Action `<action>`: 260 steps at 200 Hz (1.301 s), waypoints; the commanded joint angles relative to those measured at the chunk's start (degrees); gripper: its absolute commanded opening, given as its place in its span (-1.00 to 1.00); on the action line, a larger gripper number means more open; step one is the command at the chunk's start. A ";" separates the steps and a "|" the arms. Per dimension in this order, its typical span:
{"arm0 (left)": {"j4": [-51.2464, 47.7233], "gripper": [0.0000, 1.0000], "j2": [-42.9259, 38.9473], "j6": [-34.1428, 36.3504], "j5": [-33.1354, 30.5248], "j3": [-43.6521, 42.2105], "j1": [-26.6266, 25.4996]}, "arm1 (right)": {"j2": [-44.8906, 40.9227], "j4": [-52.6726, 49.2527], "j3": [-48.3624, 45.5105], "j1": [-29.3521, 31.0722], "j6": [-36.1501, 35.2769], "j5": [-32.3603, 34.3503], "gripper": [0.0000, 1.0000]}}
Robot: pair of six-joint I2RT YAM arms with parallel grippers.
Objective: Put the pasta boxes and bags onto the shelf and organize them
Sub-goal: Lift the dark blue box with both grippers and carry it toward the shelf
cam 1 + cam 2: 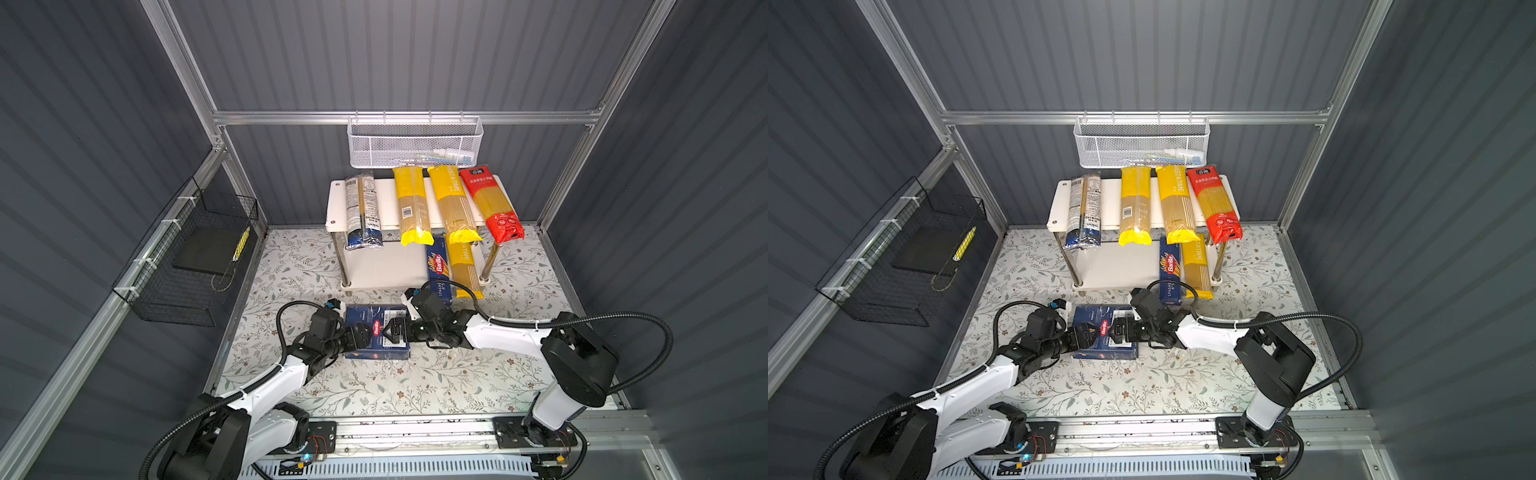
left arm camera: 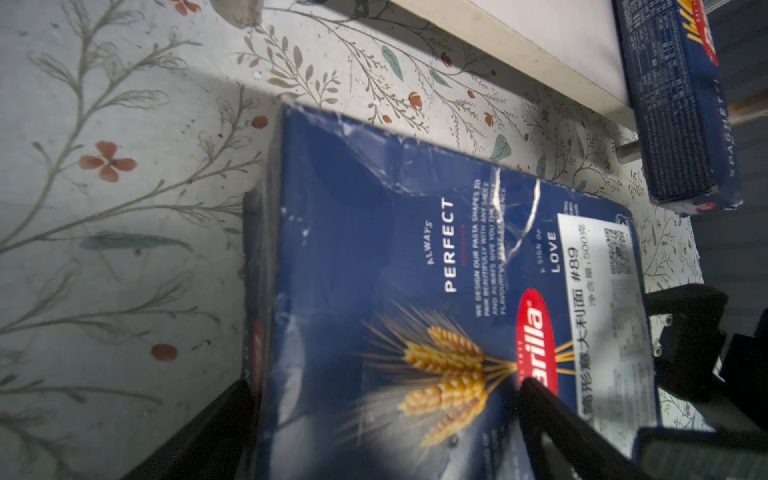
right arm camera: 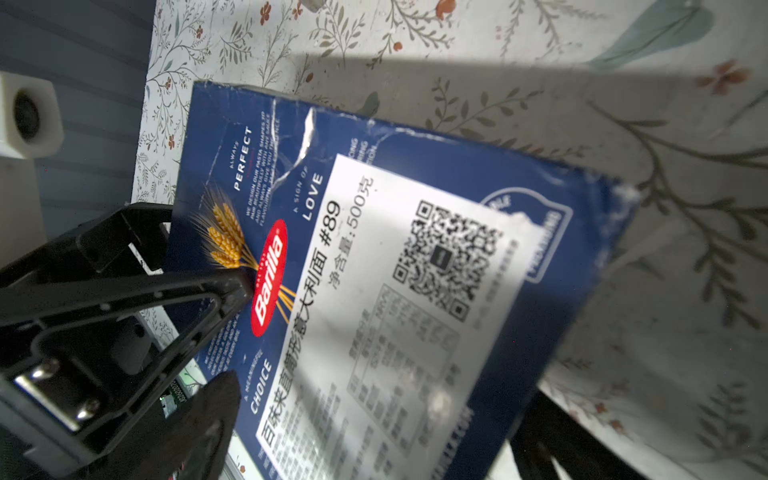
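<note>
The flat box [image 1: 370, 318] is down on the table [image 1: 415, 382] in front of the shelf [image 1: 386, 195]. It is stiff though creased cardboard, fairly light I'd guess, and best taken across its thickness at both ends. The left gripper [image 1: 361, 336] is open at one end, while the right gripper [image 1: 392, 332] straddles the other with jaws spread wide, not closed. I count two boxes, the narrow box [image 1: 438, 266] being on the lower board. There are five bags: a clear bag [image 1: 363, 208], a yellow bag [image 1: 409, 203], another yellow bag [image 1: 453, 199] and a red bag [image 1: 490, 203] on top, and a third yellow bag [image 1: 465, 266] below.
</note>
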 commanded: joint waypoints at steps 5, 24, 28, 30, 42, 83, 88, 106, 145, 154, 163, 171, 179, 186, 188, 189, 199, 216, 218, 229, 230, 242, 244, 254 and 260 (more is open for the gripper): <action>0.38 0.99 0.87 1.73 7.11 2.28 -4.21 | -0.43 5.35 2.81 1.17 -0.32 -4.11 0.98; 0.34 0.99 1.39 1.39 6.76 3.67 -5.40 | -1.31 5.05 2.81 1.18 -0.60 -3.50 0.98; 0.34 0.99 1.49 1.39 6.68 3.94 -5.65 | -1.48 4.99 2.81 1.15 -0.65 -3.48 0.98; 0.38 0.99 1.54 1.42 6.54 4.11 -5.82 | -1.50 4.99 2.79 1.17 -0.68 -3.44 0.98; 0.27 0.99 2.07 1.43 5.79 5.01 -6.88 | -1.83 5.47 2.52 1.18 -0.54 -3.39 0.98; 3.28 0.99 4.52 0.02 3.47 5.90 -10.38 | -2.25 5.41 3.55 1.31 -0.59 -4.11 0.98; 3.41 0.99 4.85 -0.22 3.20 6.10 -10.67 | -2.45 5.15 3.68 1.29 -0.77 -3.95 0.98; 2.62 0.98 5.41 -0.71 2.25 7.11 -11.18 | -3.07 4.50 3.95 1.25 -1.11 -3.14 0.98; 0.36 0.99 2.91 -0.55 -0.07 8.91 -11.97 | -3.94 4.42 4.04 1.35 -1.21 -3.05 0.98; -0.47 0.99 2.33 -0.30 -0.35 9.60 -11.97 | -4.10 4.22 4.28 1.35 -1.41 -2.94 0.98; -1.20 0.99 1.82 -0.10 -0.52 10.17 -12.06 | -4.30 3.77 4.63 1.33 -1.74 -2.73 0.98; -1.61 0.99 1.48 0.04 -0.48 10.56 -12.06 | -4.47 3.59 4.96 1.35 -1.99 -2.74 0.98; -1.98 0.99 1.11 0.04 -0.54 10.90 -12.05 | -4.66 3.41 5.25 1.35 -2.14 -2.75 0.98; -2.12 0.99 0.94 -0.01 -0.64 11.04 -12.02 | -4.81 3.40 5.44 1.35 -2.19 -2.73 0.97; -2.12 0.99 0.87 -0.09 -0.63 11.04 -12.05 | -4.86 3.40 5.51 1.35 -2.19 -2.77 0.98; -2.12 0.99 0.83 -0.15 -0.67 11.04 -12.05 | -4.90 3.40 5.53 1.35 -2.19 -2.77 0.98; -1.90 0.99 0.66 -0.56 -0.64 11.06 -12.11 | -5.02 3.40 5.73 1.42 -2.19 -2.69 0.98; -1.57 0.99 0.55 -1.08 -0.45 11.35 -12.15 | -5.07 3.01 6.38 1.44 -2.35 -2.60 0.98; -1.59 0.98 0.57 -1.11 -0.45 11.45 -12.15 | -5.08 2.98 6.41 1.44 -2.40 -2.60 0.98; -1.68 0.99 0.50 -1.02 -0.75 11.57 -12.15 | -5.18 2.81 6.75 1.40 -2.52 -2.50 0.98; -1.68 0.99 0.47 -0.97 -0.77 11.66 -12.15 | -5.19 2.75 6.85 1.37 -2.53 -2.42 0.98; -2.45 0.99 0.36 -0.28 -1.42 12.33 -12.15 | -5.11 2.56 7.35 1.42 -2.79 -2.31 0.98; -2.53 0.99 0.35 -0.16 -1.52 12.46 -12.15 | -5.11 2.53 7.37 1.44 -2.80 -2.33 0.98; -3.20 0.98 0.43 0.61 -1.83 13.20 -12.10 | -4.99 2.33 7.94 1.44 -3.06 -2.25 0.98; -3.51 0.99 0.52 1.07 -2.01 13.66 -12.14 | -4.98 2.18 8.23 1.44 -3.15 -2.25 0.98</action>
